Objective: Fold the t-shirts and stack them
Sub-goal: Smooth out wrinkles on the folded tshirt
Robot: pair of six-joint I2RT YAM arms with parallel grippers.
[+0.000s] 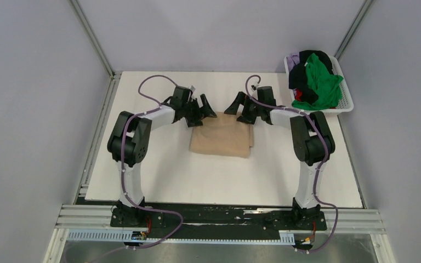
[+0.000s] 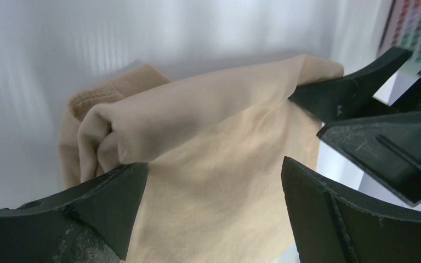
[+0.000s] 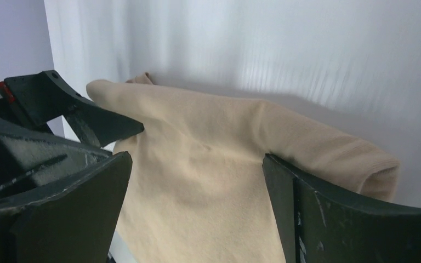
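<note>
The green t-shirt (image 1: 320,79) hides most of the red t-shirt (image 1: 300,97), and both wrist views crop the tan t-shirt (image 2: 219,181) at the bottom.

The left black two-finger gripper (image 1: 206,109) and the right black two-finger gripper (image 1: 237,109) face each other over the far edge of the folded tan-beige t-shirt (image 1: 222,143), tips near but apart. Both stand with jaws spread wide. The left arm (image 1: 129,137) and the right arm (image 1: 312,137) bend at raised elbows on either side of the shirt, forearms angled inward.
</note>
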